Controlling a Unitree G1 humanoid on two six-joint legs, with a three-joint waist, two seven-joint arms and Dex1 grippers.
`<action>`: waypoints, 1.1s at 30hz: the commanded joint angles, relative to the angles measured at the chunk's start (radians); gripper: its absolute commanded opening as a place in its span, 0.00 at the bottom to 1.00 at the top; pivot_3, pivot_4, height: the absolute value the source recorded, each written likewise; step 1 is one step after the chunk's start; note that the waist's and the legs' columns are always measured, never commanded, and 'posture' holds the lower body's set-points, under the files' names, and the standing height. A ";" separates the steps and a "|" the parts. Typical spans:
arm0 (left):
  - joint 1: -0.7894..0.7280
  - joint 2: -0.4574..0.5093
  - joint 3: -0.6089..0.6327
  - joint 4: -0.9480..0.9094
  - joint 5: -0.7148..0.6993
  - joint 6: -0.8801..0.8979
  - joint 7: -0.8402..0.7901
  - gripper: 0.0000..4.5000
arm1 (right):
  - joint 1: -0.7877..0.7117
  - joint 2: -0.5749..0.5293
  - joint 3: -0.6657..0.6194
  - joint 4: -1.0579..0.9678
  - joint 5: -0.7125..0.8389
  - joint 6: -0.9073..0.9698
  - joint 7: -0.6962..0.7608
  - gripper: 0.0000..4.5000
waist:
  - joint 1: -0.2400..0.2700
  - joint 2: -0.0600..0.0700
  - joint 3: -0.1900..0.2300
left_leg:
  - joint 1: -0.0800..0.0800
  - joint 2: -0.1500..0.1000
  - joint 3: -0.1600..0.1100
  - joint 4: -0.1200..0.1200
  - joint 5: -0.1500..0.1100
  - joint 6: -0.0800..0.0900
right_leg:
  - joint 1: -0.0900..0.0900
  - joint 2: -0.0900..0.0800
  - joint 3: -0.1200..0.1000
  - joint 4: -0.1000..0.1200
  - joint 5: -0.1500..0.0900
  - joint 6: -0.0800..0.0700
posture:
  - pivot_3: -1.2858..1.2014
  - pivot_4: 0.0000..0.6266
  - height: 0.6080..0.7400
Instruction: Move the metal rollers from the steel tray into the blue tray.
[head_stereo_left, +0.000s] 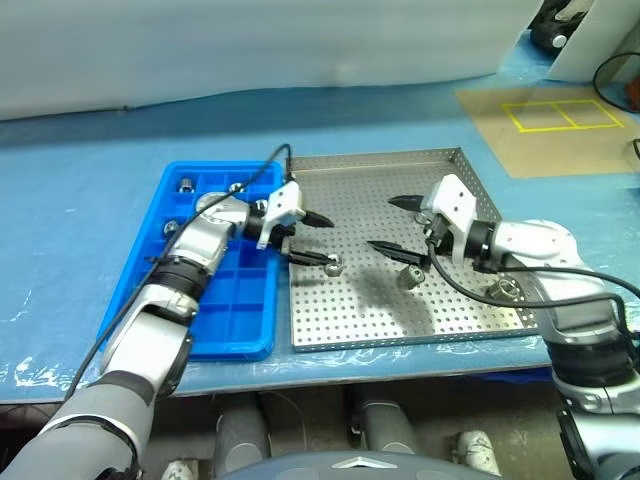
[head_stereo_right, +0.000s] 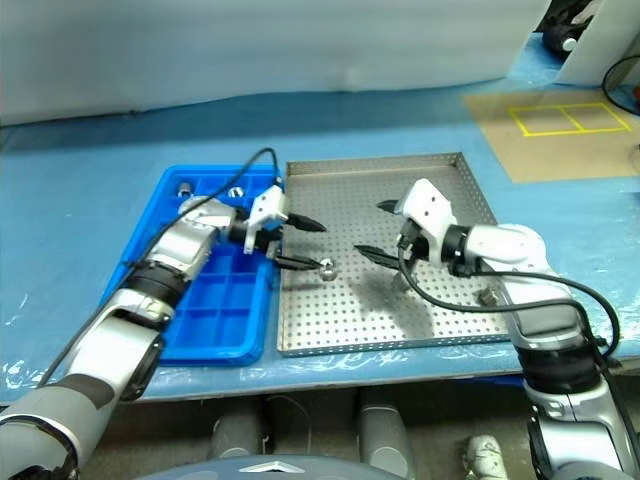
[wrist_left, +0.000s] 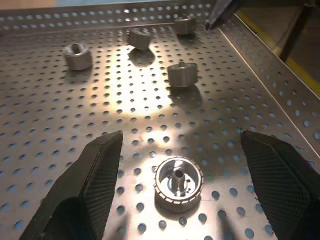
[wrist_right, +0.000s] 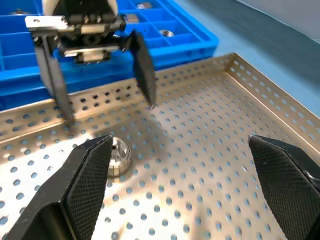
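The steel tray (head_stereo_left: 440, 325) lies in the middle of the blue-covered table, with the blue tray (head_stereo_left: 215, 315) against its left side. My left gripper (head_stereo_left: 326, 242) reaches in over the steel tray's left edge and is open. One metal roller (wrist_left: 178, 182) lies on the perforated floor between its fingers (wrist_left: 97, 175), apart from both. My right gripper (head_stereo_left: 381, 222) hovers open over the tray's middle, pointing left, with nothing in it. More rollers lie loose on the steel floor (head_stereo_left: 409, 277) (head_stereo_left: 505, 291). A few rollers (head_stereo_left: 186, 184) sit in the blue tray's far compartments.
A tan board with yellow lines (head_stereo_left: 545, 120) lies at the back right of the table. A black cable (head_stereo_left: 255, 180) arcs over the blue tray to my left wrist. The two grippers face each other a short distance apart.
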 joint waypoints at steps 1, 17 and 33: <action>-0.063 -0.023 -0.028 0.093 0.056 -0.101 -0.045 0.88 | 0.039 -0.013 -0.053 -0.111 0.034 0.048 -0.056 1.00 | -0.011 0.000 0.000 | 0.000 0.000 0.000 0.000 0.000 0.000 | 0.000 0.000 0.000 0.000 0.000 0.000 | 0.27 0.24 1.00; -0.184 -0.083 -0.104 0.394 0.346 -0.221 0.156 0.88 | 0.112 -0.031 -0.059 -0.181 0.055 0.083 -0.158 1.00 | -0.053 0.000 0.000 | -0.001 -0.002 0.002 0.002 -0.006 0.009 | 0.005 0.000 0.004 -0.011 0.002 0.004 | 0.26 0.24 1.00; -0.142 -0.075 -0.082 0.355 0.333 -0.260 0.063 0.48 | 0.096 -0.032 -0.042 -0.154 0.053 0.062 -0.169 1.00 | -0.053 0.000 0.000 | 0.000 -0.003 0.002 0.005 -0.007 0.012 | 0.008 -0.001 0.005 -0.012 0.002 0.004 | 0.27 0.24 1.00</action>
